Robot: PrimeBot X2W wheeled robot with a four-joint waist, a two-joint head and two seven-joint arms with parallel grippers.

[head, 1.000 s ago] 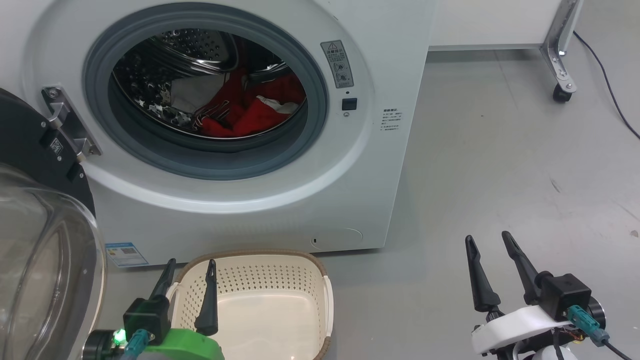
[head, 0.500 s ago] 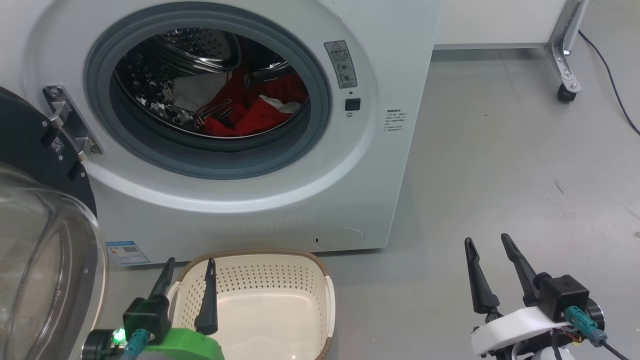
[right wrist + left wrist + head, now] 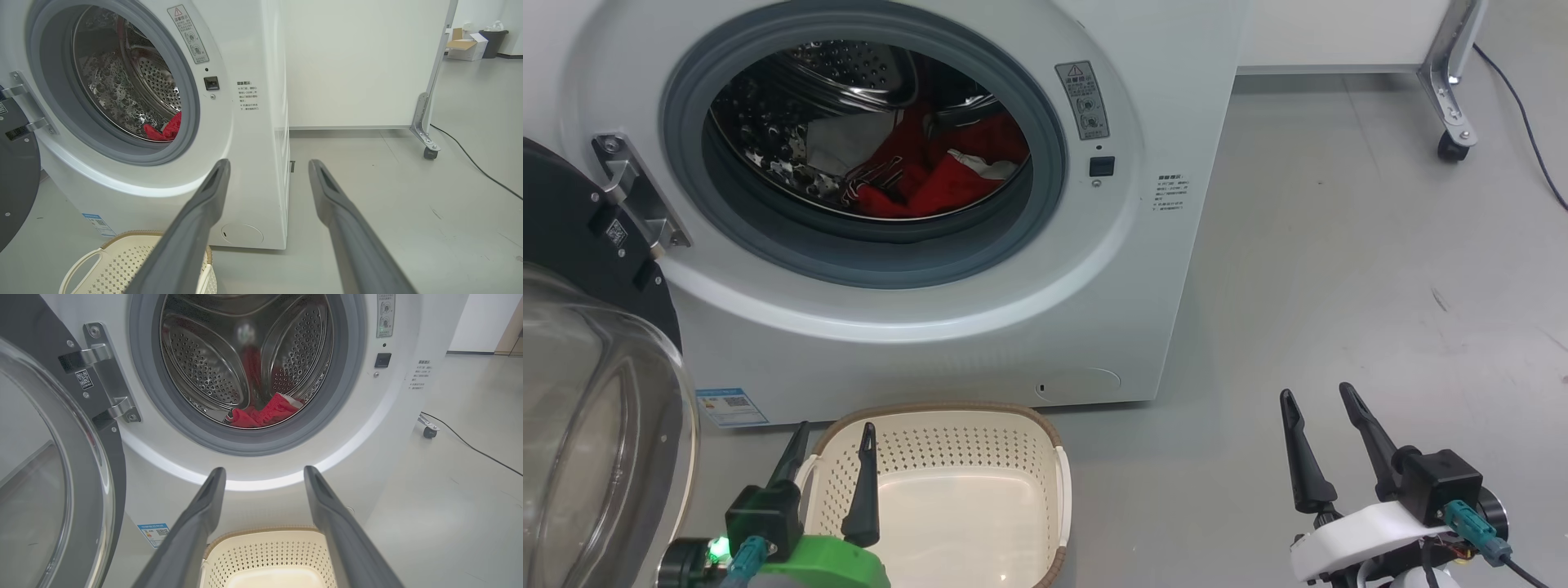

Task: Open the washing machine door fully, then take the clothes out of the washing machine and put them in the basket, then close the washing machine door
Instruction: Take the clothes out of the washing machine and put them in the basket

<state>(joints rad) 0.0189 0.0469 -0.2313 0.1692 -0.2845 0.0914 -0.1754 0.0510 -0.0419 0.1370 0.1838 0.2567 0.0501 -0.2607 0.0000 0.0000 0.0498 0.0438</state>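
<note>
Both wide & empty, L claw (image 3: 835, 426) & R claw (image 3: 1316, 390); clothes (image 3: 931, 180) look soft, light, so I'd pinch a raised fold.

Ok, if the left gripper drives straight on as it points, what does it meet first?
Likely the big white boxy washing machine, its front just below the grey rubber ring; depth is unclear.

perforated steel drum (image 3: 792, 106), red cloth clothes (image 3: 931, 175)

Lab-like room: bare grey floor (image 3: 1339, 261), wheeled partition (image 3: 359, 65), washing machine (image 3: 931, 351)
</note>
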